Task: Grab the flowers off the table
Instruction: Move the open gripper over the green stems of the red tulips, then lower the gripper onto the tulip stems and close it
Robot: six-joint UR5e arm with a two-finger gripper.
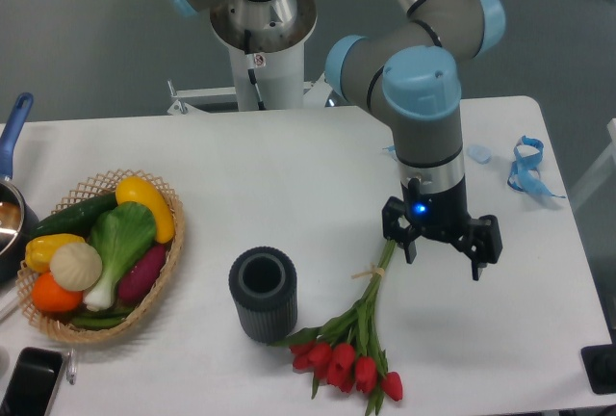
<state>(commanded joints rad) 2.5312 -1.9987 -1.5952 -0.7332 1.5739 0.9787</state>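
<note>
I have the end effector (pixel 440 249) spread wide and holding nothing, well above the tabletop (pixel 289 175), with its left finger in line with the top of the stems. The flowers (pixel 358 329) lie flat on the tabletop, stems running up toward the end effector and the red buds fanned out near the front edge.

My worry is the grip line. The fingers straddle a spot to the right of the stems, so if I go straight down and close here I may catch only the stem tips or nothing at all. From this angle I can't tell for certain whether that left finger is right above the stems; if it is, going down would shove them or pin them against the surface. Thin stems can also slide out of a pinch taken so far from the string (pixel 367 273), and the heavy bud end would then droop and pull free.

The cup (pixel 263 294) stands just left of the buds, so a sideways drag could knock it. The buds sit close to the front edge. To the right there is open surface, and the ribbon (pixel 526 168) is well apart.
</note>
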